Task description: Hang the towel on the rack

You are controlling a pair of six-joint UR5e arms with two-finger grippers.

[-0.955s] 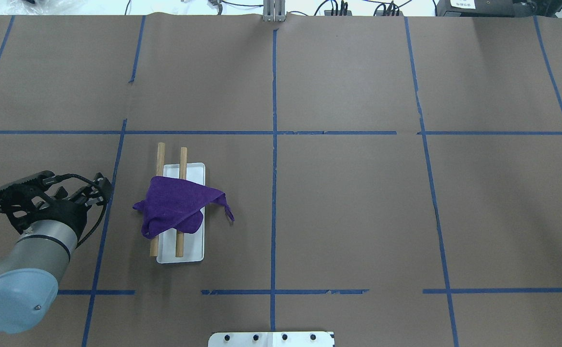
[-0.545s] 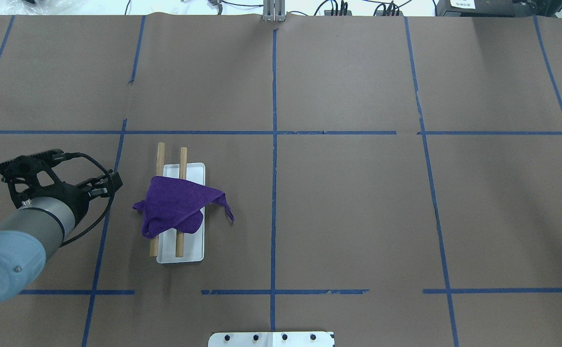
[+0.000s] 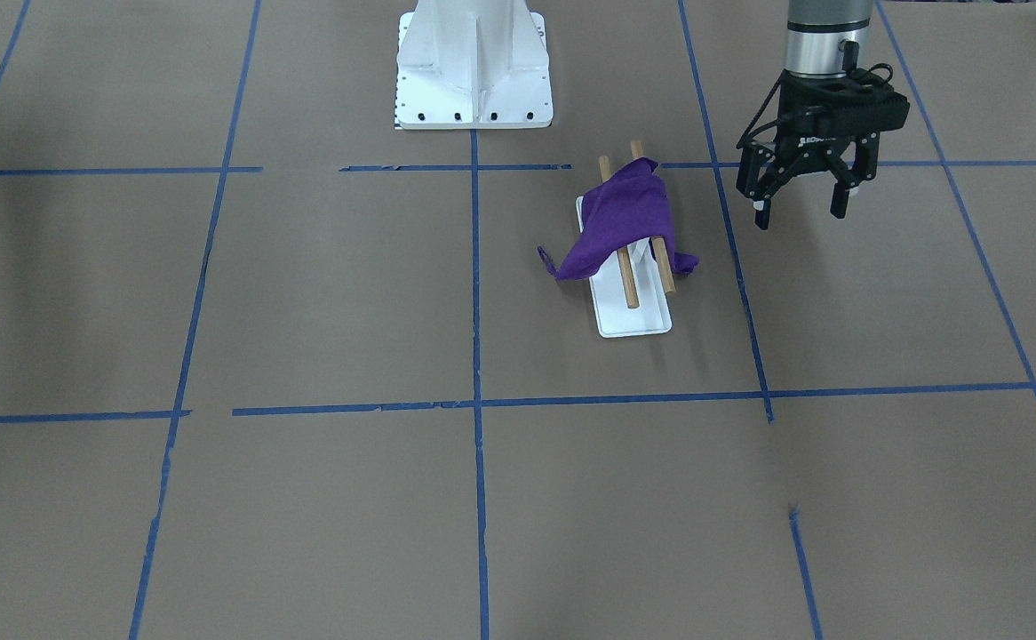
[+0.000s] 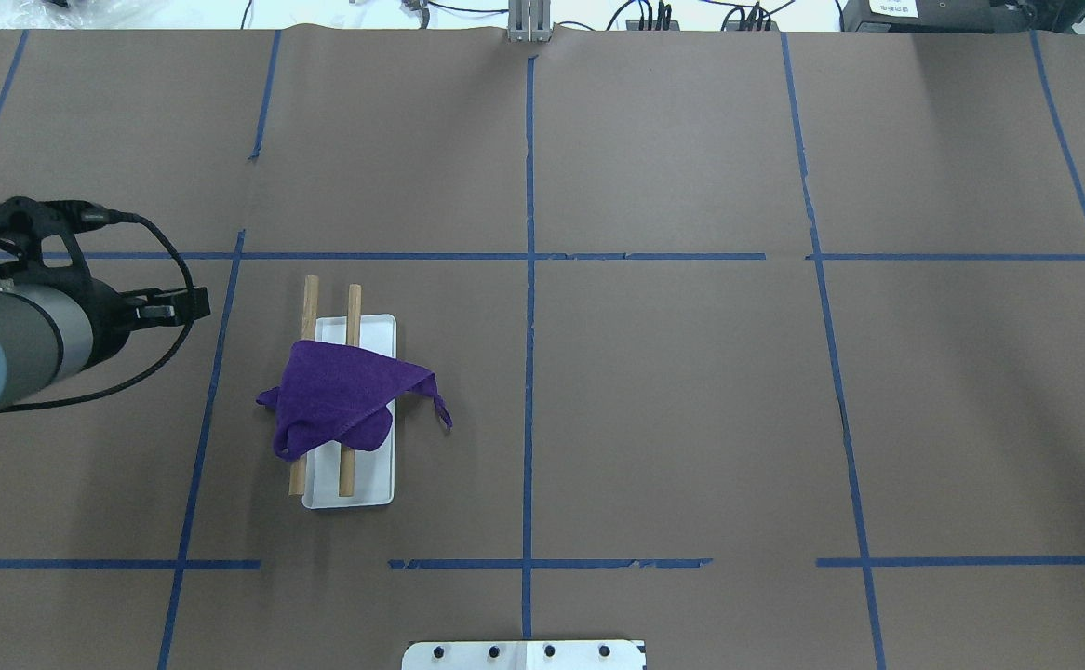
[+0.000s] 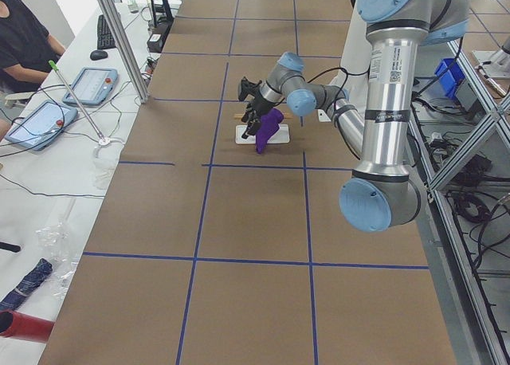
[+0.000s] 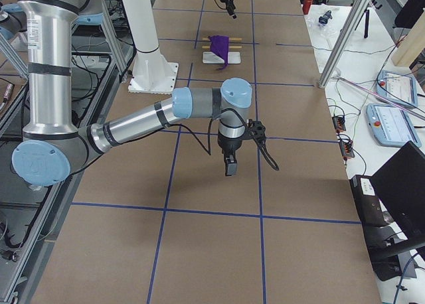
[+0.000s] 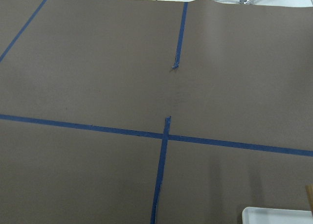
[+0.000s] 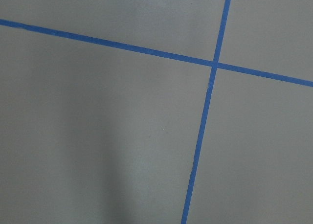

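Right of centre in the front-facing view, the towel [image 3: 625, 218] lies draped across the two wooden bars of the rack [image 3: 632, 307], bunched toward the bars' upper ends, with one corner trailing off to the lower left onto the worktop [image 3: 305, 293] and another peeking out at the right. At upper right the left gripper [image 3: 800, 213] hangs above the worktop with its fingers spread apart and nothing between them, well apart from the rack. A white pedestal [image 3: 474, 67] stands at top centre.

From overhead, the towel [image 4: 338, 400] covers the middle of the rack [image 4: 356, 489] at centre left of the frame, both bar ends showing above and below the cloth. The left arm comes in at the far left edge, its gripper [image 4: 17, 237] plainly visible beyond the wrist.

Seen from the left end, the towel [image 5: 268, 130] and rack [image 5: 271, 135] sit in the upper middle, with the left gripper [image 5: 251, 114] just beside them in the frame.

Seen from the right end, the towel [image 6: 220, 48] and rack [image 6: 219, 58] are small near the top, while the right gripper [image 6: 230, 166] points down over the worktop at centre; I cannot tell whether its fingers are apart or together.

Left wrist view: brown worktop with blue tape lines [image 7: 161, 170], and a corner of the rack [image 7: 276, 215] at lower right.

Right wrist view: only worktop and crossing tape [image 8: 213, 63].
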